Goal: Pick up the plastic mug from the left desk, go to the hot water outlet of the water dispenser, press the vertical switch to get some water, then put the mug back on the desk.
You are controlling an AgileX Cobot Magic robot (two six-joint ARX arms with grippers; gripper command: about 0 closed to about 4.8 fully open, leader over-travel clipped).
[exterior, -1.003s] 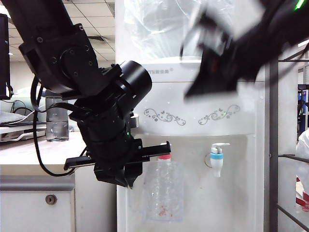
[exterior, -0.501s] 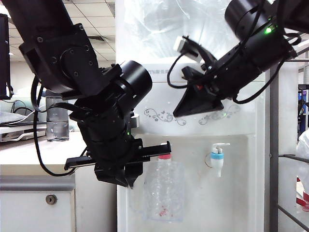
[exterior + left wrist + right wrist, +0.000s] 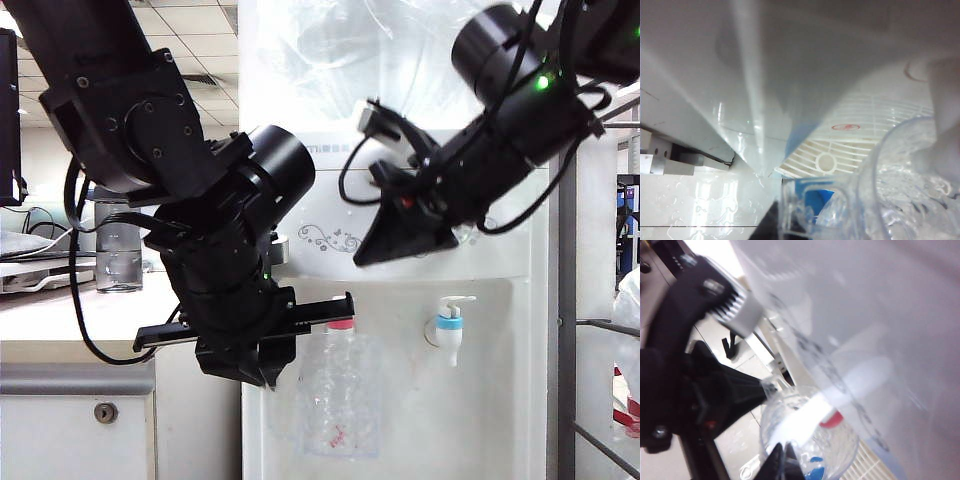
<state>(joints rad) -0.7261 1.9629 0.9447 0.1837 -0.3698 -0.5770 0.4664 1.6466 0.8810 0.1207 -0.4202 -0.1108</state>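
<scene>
The clear plastic mug (image 3: 340, 400) hangs under the hot water outlet (image 3: 341, 325), a white tap with a red collar on the water dispenser (image 3: 420, 420). My left gripper (image 3: 270, 375) is shut on the mug's handle (image 3: 801, 212); the left wrist view shows the rippled wall (image 3: 890, 195) close up. My right gripper (image 3: 362, 258) is shut, empty, and points down-left just above the hot tap. In the right wrist view its tips (image 3: 782, 460) hover over the mug's mouth (image 3: 810, 440), beside the red collar (image 3: 832, 419). In the exterior view the left gripper's bar hides the vertical switch.
A blue-collared tap (image 3: 449, 325) sits right of the hot one. The drip grille (image 3: 840, 155) lies below the mug. The left desk (image 3: 60, 310) carries a bottle (image 3: 118, 245); its cabinet front has a round lock (image 3: 105, 412). A metal rack (image 3: 600, 330) stands at the right.
My right arm has swung down and to the left, bringing its shut gripper from high up to just above the hot tap. The left arm and mug have stayed still.
</scene>
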